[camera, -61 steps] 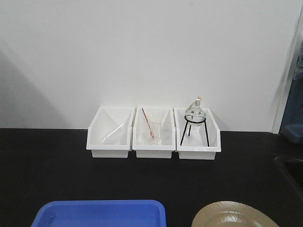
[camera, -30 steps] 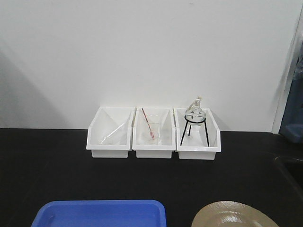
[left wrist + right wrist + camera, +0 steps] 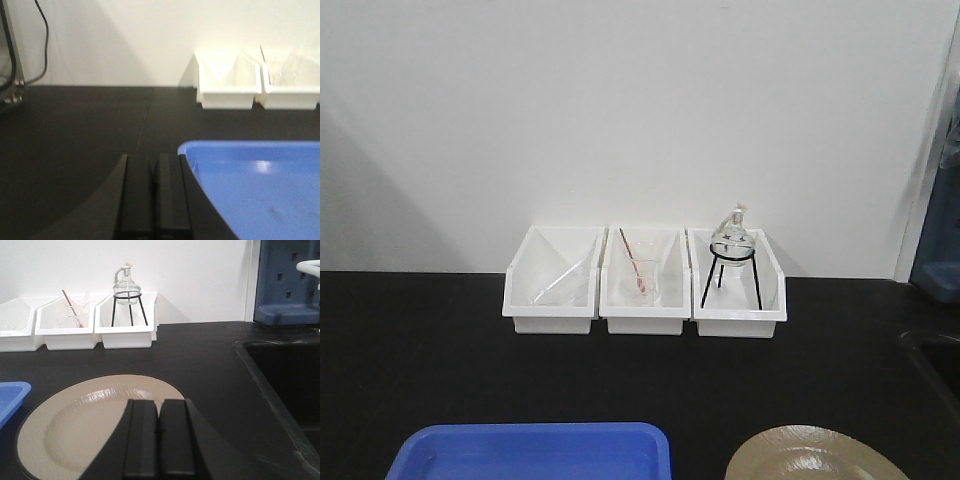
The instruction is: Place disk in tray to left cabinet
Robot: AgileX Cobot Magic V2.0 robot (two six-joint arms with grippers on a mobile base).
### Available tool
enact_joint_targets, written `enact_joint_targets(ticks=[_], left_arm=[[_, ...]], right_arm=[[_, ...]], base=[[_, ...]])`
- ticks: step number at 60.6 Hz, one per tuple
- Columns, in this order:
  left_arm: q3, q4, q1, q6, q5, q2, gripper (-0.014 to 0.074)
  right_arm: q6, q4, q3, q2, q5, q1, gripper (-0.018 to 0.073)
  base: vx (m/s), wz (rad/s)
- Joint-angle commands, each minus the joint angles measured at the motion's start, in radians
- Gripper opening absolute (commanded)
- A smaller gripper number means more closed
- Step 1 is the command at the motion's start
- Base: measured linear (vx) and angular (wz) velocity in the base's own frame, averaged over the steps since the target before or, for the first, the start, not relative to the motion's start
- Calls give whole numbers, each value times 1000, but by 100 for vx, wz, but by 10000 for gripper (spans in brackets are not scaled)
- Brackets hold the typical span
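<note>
Front view's lower edge cuts off the tray point(image 3: 535, 432) and the disk point(image 3: 810, 458); right jaws hide the disk's near part; left wrist view blurs the white bins point(image 3: 227, 92).

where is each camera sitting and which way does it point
Front view: raised at the near side of the counter, facing the wall and three white bins; tray and plate cut by the bottom edge; no robot part shows.
Left wrist view: low over the counter, facing the wall; the shut left gripper shows at the bottom, beside the tray.
Right wrist view: low, facing the wall; the shut right gripper shows across the plate, sink to the right.
Shared: all three see the bins.
</note>
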Motion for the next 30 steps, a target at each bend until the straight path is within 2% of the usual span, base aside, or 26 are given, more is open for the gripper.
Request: enact_joint_targets(ticks=[1, 5, 10, 15, 20, 30], left_arm=[[12, -13, -5, -4, -155, -15, -7], [8, -13, -5, -20, -225, -15, -6], [4, -13, -5, -83, -352, -15, -6], [-36, -13, -5, -112, -438, -15, -6], [-122, -11, -5, -110, -410, -13, -6], [-353, -8, -5, -71, -200, 53, -6]], right_arm=[[6, -5, 17, -12, -141, -4, -6], [9, 0, 7, -12, -229, -4, -6], [9, 0, -39, -12, -310, -4, -6], [9, 1, -121, -7, -279, -4, -6], [9, 17, -245, 20, -186, -4, -5], [0, 10, -464, 152, 27, -4, -1]], base=[[0, 0], [0, 0], [0, 0], [0, 0], [0, 0], [0, 0]])
